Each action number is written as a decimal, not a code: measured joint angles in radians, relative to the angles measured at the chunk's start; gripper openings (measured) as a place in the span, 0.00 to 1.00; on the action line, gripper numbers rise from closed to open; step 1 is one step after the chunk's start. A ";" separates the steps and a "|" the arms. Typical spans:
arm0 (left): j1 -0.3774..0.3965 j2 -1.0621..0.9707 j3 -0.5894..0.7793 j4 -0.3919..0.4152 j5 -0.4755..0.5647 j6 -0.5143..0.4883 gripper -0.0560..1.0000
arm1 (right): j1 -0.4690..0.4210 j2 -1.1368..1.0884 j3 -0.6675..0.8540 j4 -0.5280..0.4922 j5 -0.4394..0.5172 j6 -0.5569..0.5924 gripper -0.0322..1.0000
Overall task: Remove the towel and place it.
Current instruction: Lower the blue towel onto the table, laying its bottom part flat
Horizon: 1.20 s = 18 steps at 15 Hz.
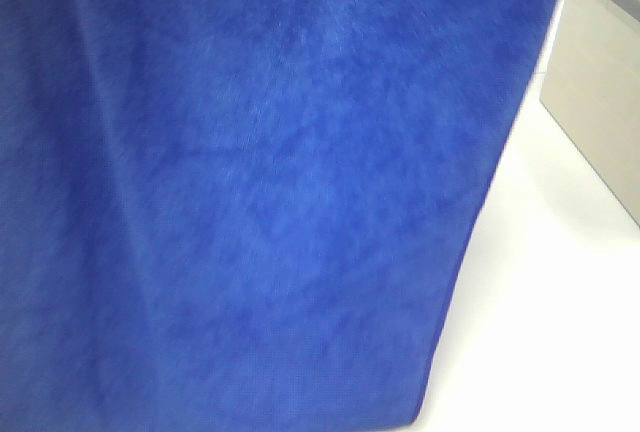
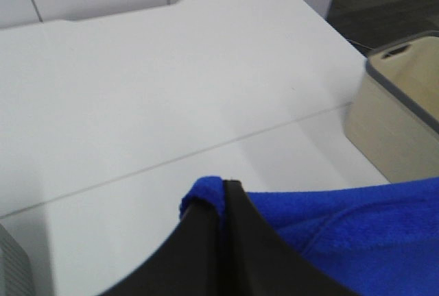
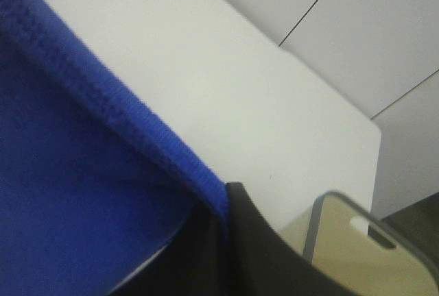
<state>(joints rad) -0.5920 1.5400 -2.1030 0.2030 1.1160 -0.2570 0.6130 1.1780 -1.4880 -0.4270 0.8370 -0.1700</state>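
The royal-blue plush towel (image 1: 260,202) hangs close in front of the exterior high camera and fills most of that view, hiding both arms there. In the left wrist view my left gripper (image 2: 224,203) is shut on a corner of the towel (image 2: 329,234), held above the white table. In the right wrist view my right gripper (image 3: 225,210) is shut on the towel's stitched edge (image 3: 89,193), also above the table. The white tag is not in view.
A beige bin with a grey rim (image 1: 600,82) stands at the right of the white table (image 1: 560,302). It also shows in the left wrist view (image 2: 401,118) and in the right wrist view (image 3: 357,248).
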 joint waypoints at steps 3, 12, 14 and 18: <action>0.067 0.139 0.001 0.113 -0.267 0.019 0.05 | -0.060 0.183 -0.025 -0.188 -0.400 0.293 0.05; 0.267 0.380 0.001 0.099 -1.037 -0.048 0.05 | -0.236 0.732 -0.716 -0.117 -0.643 0.490 0.05; 0.263 0.401 0.001 0.098 -1.006 -0.048 0.05 | -0.236 0.756 -0.722 -0.083 -0.562 0.467 0.05; 0.177 0.426 0.001 0.071 -0.552 0.074 0.05 | -0.237 0.812 -0.721 0.173 -0.068 0.285 0.05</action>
<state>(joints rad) -0.4150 1.9660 -2.1020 0.2740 0.5640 -0.1830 0.3760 1.9900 -2.2090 -0.2540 0.7690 0.1150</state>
